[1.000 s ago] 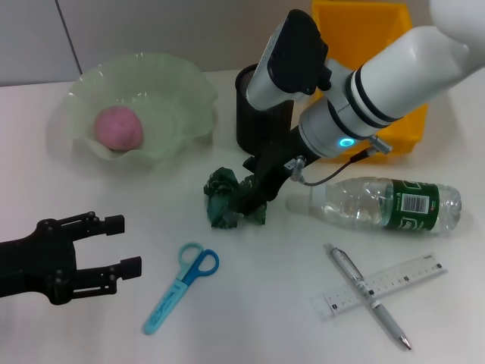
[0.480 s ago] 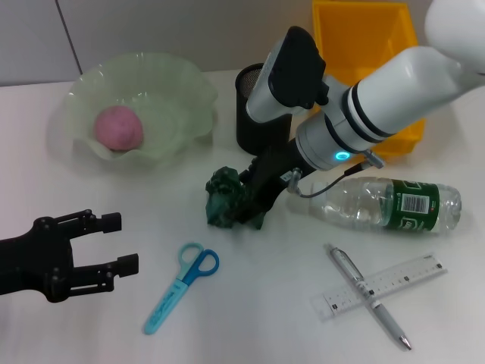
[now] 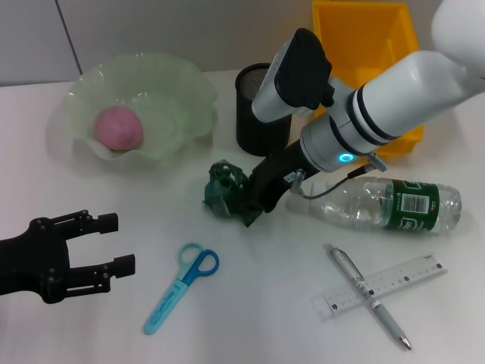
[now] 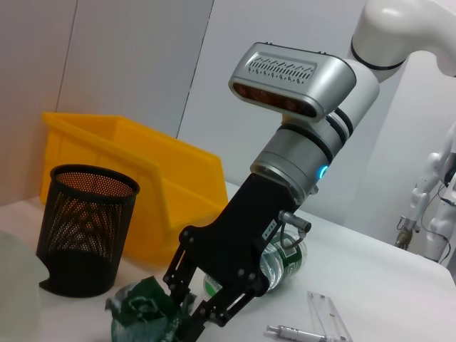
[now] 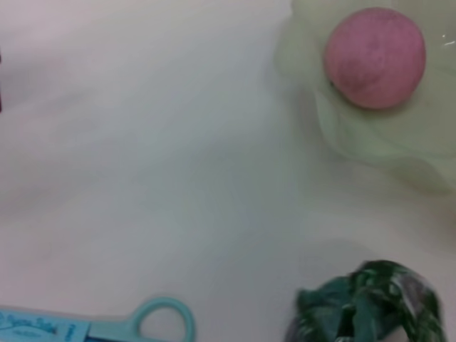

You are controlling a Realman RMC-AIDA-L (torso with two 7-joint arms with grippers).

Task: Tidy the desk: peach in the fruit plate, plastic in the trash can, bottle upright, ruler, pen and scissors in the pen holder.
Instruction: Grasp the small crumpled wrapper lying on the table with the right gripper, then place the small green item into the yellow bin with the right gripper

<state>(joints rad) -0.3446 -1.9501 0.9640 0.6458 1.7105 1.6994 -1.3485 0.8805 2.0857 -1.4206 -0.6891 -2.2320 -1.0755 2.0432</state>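
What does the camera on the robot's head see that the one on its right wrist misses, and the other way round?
Only the head view shows the right gripper closing on the green plastic wad, the open left gripper, the black pen holder, the yellow bin, the lying bottle, the pen and the ruler. The right wrist view adds nothing new, only closer looks. Both show the peach, fruit plate, scissors and plastic.

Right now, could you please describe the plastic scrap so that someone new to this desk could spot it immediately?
Start at the black mesh pen holder near the yellow bin. Just in front of it, on the white desk, lies the crumpled dark green plastic, with the right gripper on it. It is the only green, wrinkled lump there.
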